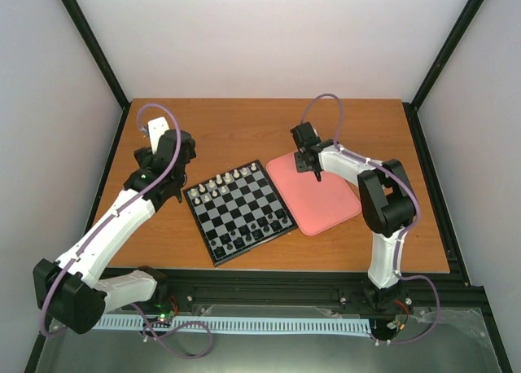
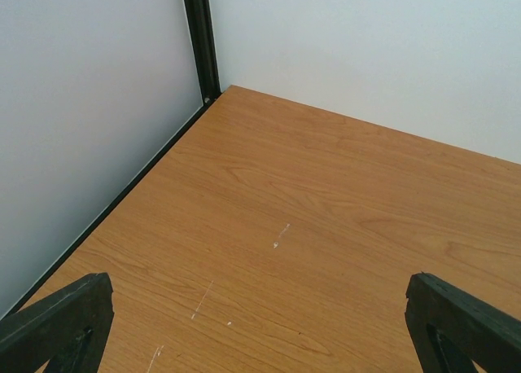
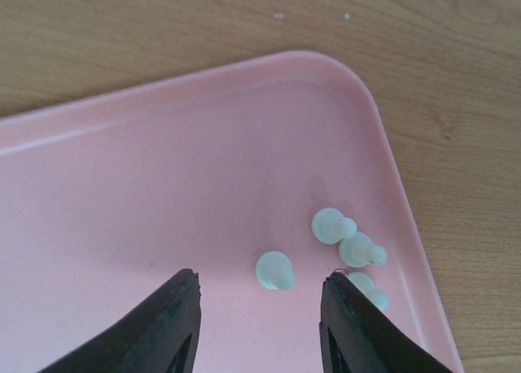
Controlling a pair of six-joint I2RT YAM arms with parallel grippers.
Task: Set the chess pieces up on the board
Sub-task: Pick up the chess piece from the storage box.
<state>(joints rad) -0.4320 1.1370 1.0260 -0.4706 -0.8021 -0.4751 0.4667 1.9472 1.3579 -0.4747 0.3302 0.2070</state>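
The black-framed chessboard (image 1: 238, 211) lies mid-table with white pieces (image 1: 229, 180) along its far rows and dark pieces near its front. My right gripper (image 3: 260, 308) is open over the far right corner of the pink tray (image 3: 163, 186). Several white pawns lie on the tray: one (image 3: 274, 269) sits just ahead of the gap between the fingers, others (image 3: 332, 225) cluster by the right finger. In the top view the right gripper (image 1: 313, 171) hangs over the tray (image 1: 321, 198). My left gripper (image 2: 260, 324) is open over bare wood, left of the board.
The wooden table (image 2: 326, 226) meets white enclosure walls and a black corner post (image 2: 200, 39) at the far left. The left arm (image 1: 122, 218) stretches along the table's left side. The tray sits right beside the board's right edge.
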